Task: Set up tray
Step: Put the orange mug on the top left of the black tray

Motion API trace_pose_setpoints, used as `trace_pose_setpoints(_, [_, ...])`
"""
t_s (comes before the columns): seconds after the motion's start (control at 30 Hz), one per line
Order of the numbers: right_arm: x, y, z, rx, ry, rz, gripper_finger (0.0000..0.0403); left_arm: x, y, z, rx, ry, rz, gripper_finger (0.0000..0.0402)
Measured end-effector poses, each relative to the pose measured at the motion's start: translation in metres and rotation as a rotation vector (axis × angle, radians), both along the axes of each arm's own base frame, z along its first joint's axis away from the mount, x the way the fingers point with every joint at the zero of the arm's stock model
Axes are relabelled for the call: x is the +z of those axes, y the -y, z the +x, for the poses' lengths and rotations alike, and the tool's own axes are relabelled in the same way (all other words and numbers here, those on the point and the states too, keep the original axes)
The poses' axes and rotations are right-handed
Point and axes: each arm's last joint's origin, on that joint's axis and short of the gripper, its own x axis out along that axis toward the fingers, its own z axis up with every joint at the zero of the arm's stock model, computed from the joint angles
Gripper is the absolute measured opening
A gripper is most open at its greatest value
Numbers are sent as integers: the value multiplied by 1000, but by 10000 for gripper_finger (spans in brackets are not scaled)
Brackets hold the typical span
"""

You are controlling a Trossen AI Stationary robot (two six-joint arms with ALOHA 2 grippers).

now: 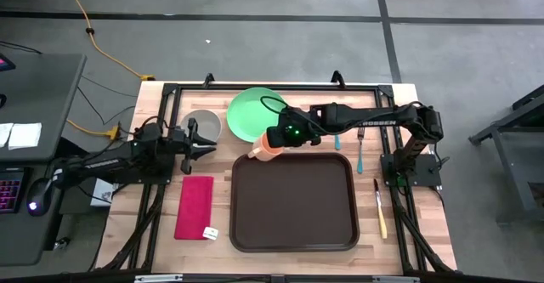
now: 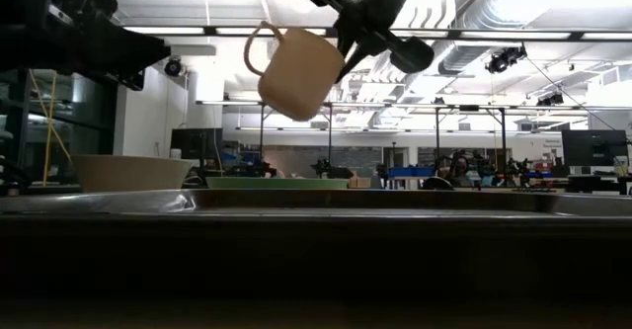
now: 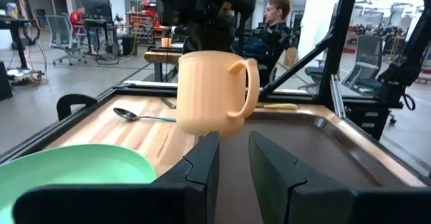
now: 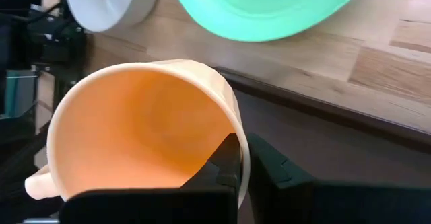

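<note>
Progress: tray (image 1: 293,200) sitting bare at table centre | right gripper (image 1: 274,138) clamping peach mug (image 1: 267,146) by its rim, hanging over tray's far-left corner | left gripper (image 1: 201,141) waiting, seemingly part-open, empty.

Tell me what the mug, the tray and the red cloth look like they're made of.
Mug: probably plastic, matte peach, evenly coloured with thin walls. Tray: likely plastic, dark brown, smooth with a moulded raised rim and rounded corners. Red cloth: looks like fabric, a flat, dull folded napkin.

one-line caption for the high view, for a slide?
Right claw holds an orange mug above the brown tray's far-left corner; left claw waits by the grey bowl.
</note>
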Motion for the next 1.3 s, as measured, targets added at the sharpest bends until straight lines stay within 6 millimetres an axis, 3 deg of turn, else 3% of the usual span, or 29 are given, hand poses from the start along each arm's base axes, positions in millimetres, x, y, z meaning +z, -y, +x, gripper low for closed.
trace_pose_setpoints(0.33, [-13, 1, 5, 18, -49, 14, 0, 8, -2, 22, -42, -25, -13, 113])
trace_pose_setpoints(0.7, [-14, 1, 4, 34, -66, 0, 0, 43, 15, 72, -96, -140, 135, 113])
trace_pose_setpoints(1.03, [-15, 0, 2, 54, -93, -15, 0, 48, 21, 114, -128, -290, 141, 113])
trace_pose_setpoints(1.3, [-17, 2, -2, 51, -132, -22, 0, 53, 24, 124, -128, -299, 138, 113])
